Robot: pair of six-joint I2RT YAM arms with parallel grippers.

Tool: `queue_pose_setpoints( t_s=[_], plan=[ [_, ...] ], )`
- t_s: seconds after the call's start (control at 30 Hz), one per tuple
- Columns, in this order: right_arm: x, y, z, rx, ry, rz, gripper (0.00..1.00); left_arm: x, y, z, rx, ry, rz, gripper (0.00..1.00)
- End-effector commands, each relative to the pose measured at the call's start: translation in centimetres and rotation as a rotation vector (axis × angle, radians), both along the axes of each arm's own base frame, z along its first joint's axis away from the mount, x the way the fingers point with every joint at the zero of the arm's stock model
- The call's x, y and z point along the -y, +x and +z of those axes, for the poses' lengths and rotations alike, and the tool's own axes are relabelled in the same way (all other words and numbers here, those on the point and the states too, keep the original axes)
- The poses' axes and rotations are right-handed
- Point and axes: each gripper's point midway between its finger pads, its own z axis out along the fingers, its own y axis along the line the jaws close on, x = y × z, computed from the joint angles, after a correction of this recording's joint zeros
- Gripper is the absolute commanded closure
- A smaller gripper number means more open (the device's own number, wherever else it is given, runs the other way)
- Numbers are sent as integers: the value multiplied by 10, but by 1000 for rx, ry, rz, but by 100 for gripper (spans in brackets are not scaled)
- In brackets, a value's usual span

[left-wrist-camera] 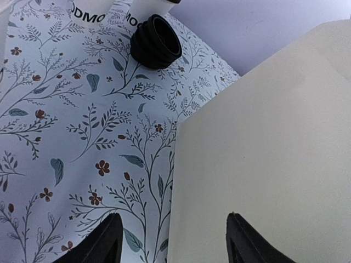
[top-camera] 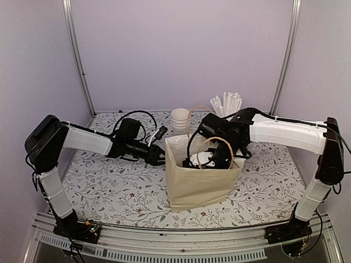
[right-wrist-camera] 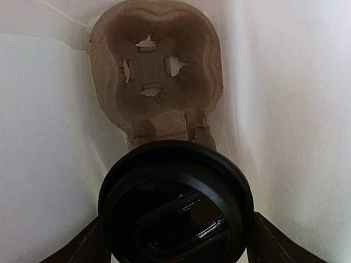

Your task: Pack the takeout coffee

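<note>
Inside the tall cream paper bag (top-camera: 197,186), the right jaws clasped a paper coffee cup with a round black plastic lid (right-wrist-camera: 175,203) over the brown pulp carrier (right-wrist-camera: 156,71). With the bag walls close on both sides, an off-centre release could miss a socket and tip it. The left jaws gaped wide and empty at the bag's outer wall, with open floral counter (left-wrist-camera: 82,137) beside them.

A floral-patterned desk (top-camera: 109,189) carries a cream paper bag (top-camera: 197,178), standing upright near its centre. At the back edge sit white cups (top-camera: 180,118) and a bunch of straws (top-camera: 227,103); stacked black lids (left-wrist-camera: 156,42) lie tilted just beside the cups.
</note>
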Motion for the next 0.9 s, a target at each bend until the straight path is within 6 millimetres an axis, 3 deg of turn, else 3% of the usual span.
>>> queue_pose_setpoints(
  t_s=[0.0, 0.4, 0.47, 0.5, 0.67, 0.87],
  plan=[
    [43, -11, -74, -129, -269, 15, 54, -2, 4, 11, 24, -27, 1, 34],
    [9, 11, -16, -55, -138, -22, 30, -2, 3, 16, 33, -36, -6, 34],
    [6, 10, -7, -62, -121, -27, 19, -3, 3, 21, 42, -38, -10, 33],
    [4, 10, -3, -64, -112, -27, 5, -3, 3, 24, 46, -38, -11, 33],
    [2, 8, 7, -68, -91, -34, 1, -8, 2, 52, 99, -23, 1, 33],
    [-7, 9, 28, -62, -47, -28, 1, -28, 4, 111, 230, 38, 84, 32]
  ],
)
